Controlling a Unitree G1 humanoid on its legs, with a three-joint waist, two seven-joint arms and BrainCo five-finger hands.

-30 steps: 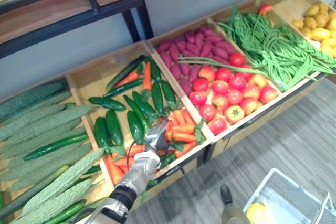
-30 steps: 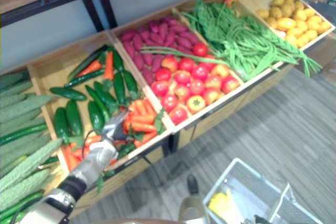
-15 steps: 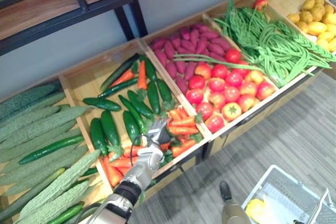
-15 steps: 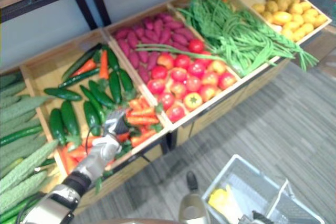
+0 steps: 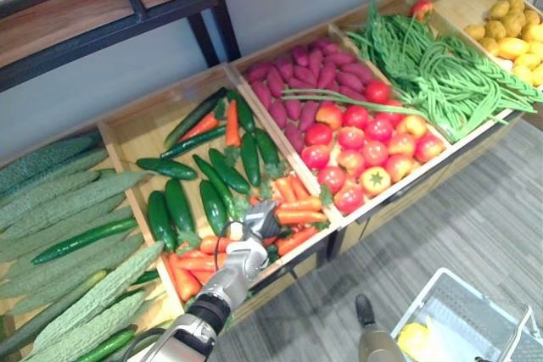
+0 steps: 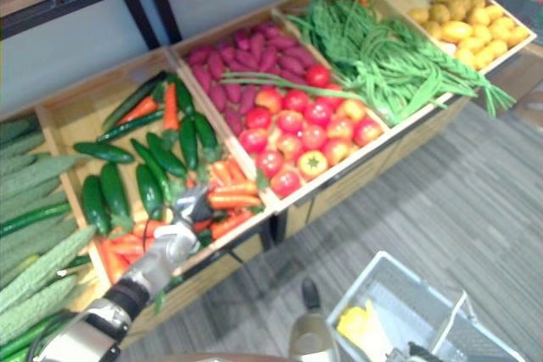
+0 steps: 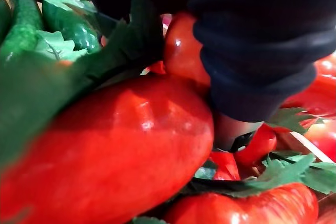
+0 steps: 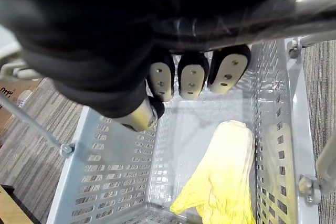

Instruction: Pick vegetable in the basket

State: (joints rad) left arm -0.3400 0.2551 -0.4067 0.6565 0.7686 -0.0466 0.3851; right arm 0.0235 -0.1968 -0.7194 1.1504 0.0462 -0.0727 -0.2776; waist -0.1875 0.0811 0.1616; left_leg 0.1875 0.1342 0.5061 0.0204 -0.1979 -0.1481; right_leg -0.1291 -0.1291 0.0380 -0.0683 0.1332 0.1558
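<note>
My left hand (image 5: 254, 233) reaches into the middle wooden crate and rests on the pile of orange carrots (image 5: 294, 206) at its front edge. Its fingers are curled down round a carrot (image 7: 115, 150), which lies pressed against the hand's dark cover (image 7: 252, 40) among green leaves. The grey perforated basket (image 5: 441, 284) hangs low over the floor at the lower right. My right hand (image 8: 105, 40) is shut on the basket's metal handle (image 8: 236, 19), fingers (image 8: 190, 80) curled under the bar. A pale yellow leafy vegetable (image 8: 226, 177) lies in the basket.
Dark cucumbers (image 5: 178, 205) share the carrot crate. Bitter gourds (image 5: 68, 209) fill the crate to the left. To the right lie purple sweet potatoes (image 5: 305, 69), tomatoes (image 5: 365, 146), long green beans (image 5: 441, 74) and yellow produce (image 5: 509, 36). A shelf with a black bar runs above.
My left hand has sunk into the carrot pile and its fingers have curled from straight to shut round a carrot. The view has shifted slightly; the right hand stays on the handle.
</note>
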